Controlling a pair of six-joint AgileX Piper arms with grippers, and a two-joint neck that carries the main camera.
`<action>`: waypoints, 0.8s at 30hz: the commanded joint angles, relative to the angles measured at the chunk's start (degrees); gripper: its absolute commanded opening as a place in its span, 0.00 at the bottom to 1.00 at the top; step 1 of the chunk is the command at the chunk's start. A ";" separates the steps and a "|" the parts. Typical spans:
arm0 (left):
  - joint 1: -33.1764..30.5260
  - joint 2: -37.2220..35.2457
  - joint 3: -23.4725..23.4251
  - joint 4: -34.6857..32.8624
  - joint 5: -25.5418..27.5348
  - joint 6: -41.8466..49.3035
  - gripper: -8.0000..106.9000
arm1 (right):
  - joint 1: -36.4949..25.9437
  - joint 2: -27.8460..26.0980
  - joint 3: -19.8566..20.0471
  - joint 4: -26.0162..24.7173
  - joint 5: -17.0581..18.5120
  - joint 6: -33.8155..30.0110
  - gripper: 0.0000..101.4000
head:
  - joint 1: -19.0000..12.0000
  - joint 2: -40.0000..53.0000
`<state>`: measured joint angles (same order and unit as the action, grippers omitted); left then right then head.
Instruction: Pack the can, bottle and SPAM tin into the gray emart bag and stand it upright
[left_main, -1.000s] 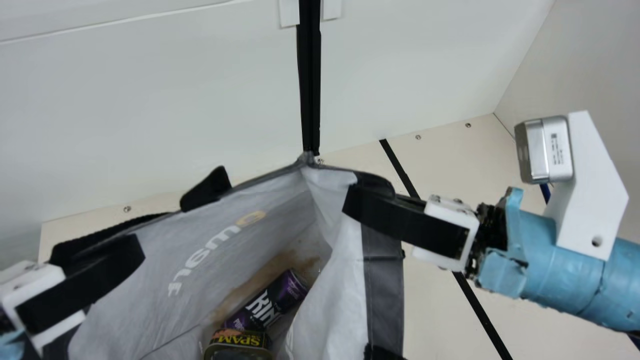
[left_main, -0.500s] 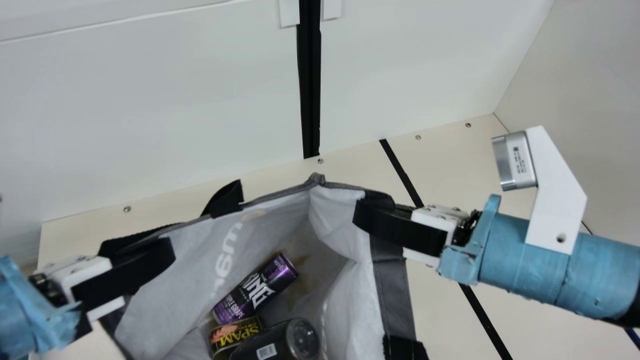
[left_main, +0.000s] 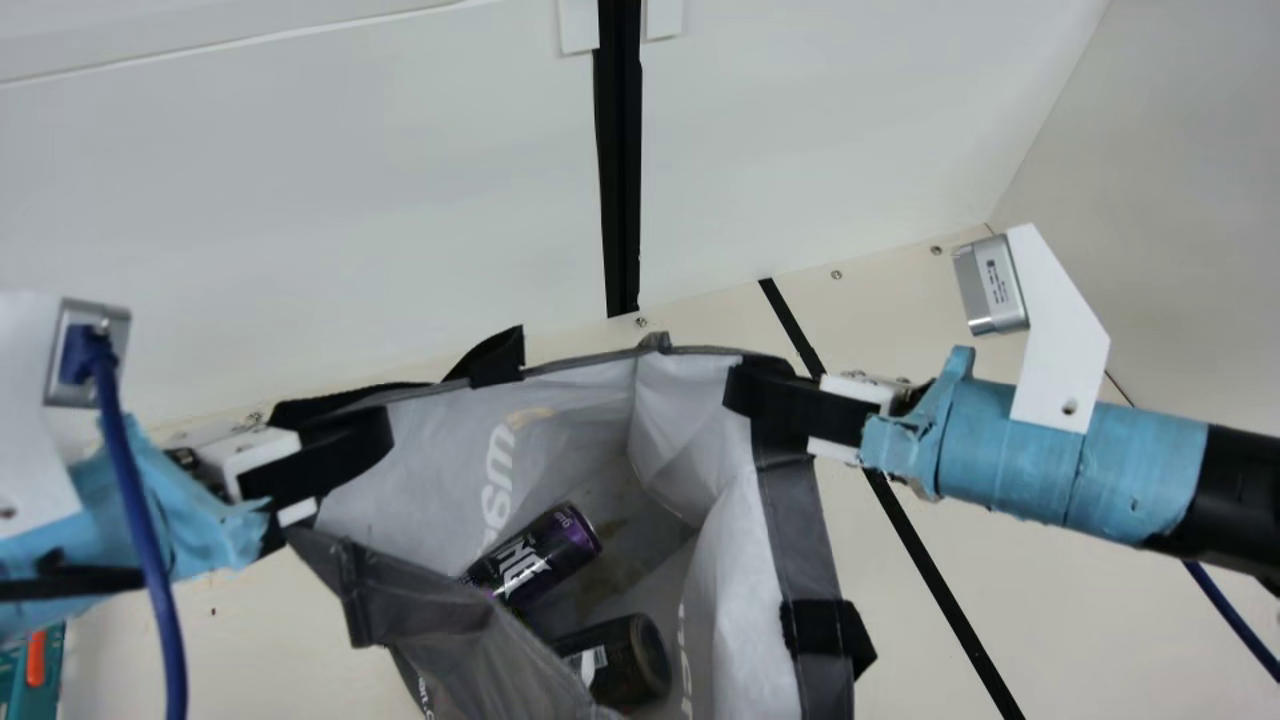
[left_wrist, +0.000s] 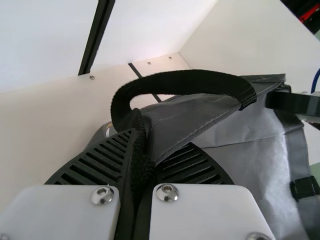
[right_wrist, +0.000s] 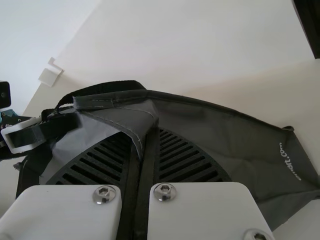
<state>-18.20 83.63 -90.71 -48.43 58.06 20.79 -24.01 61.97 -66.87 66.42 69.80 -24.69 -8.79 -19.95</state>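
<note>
Risking a tilt through uneven lowering, and a slip through too shallow a pinch. Clamped on handle strap (left_wrist: 185, 82) with left gripper (left_wrist: 143, 145), on folded rim (right_wrist: 135, 117) with right gripper (right_wrist: 142, 140). Holding gray bag (left_main: 800, 540) between both, mouth open, with purple can (left_main: 535, 562) and dark container (left_main: 625, 660) inside, lower down.

Bright, diffuse light — shadows soft and faint.

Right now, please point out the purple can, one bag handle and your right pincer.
Purple can (left_main: 538, 560): main view, middle of its side.
Bag handle (left_wrist: 180, 82): left wrist view, top of arch.
Right pincer (right_wrist: 142, 152): right wrist view, between its fingertips.
</note>
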 joint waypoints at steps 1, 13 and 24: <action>-0.17 1.65 -1.32 0.04 -0.26 1.05 0.00 | -0.04 1.27 -0.28 0.00 -0.20 -0.60 0.00 | -1.21 -0.05; 0.28 11.23 -10.84 1.45 -0.46 5.72 0.00 | 2.33 8.98 -3.80 -0.84 -3.78 -1.60 0.00 | -1.21 -0.05; 1.84 19.70 -20.30 3.53 0.06 7.20 0.00 | 4.43 17.28 -8.82 -3.49 -7.10 -1.76 0.00 | -1.21 -0.05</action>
<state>-16.56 102.59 -109.86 -45.28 58.30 27.95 -19.72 78.48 -75.29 63.58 63.42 -26.54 -8.70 -19.95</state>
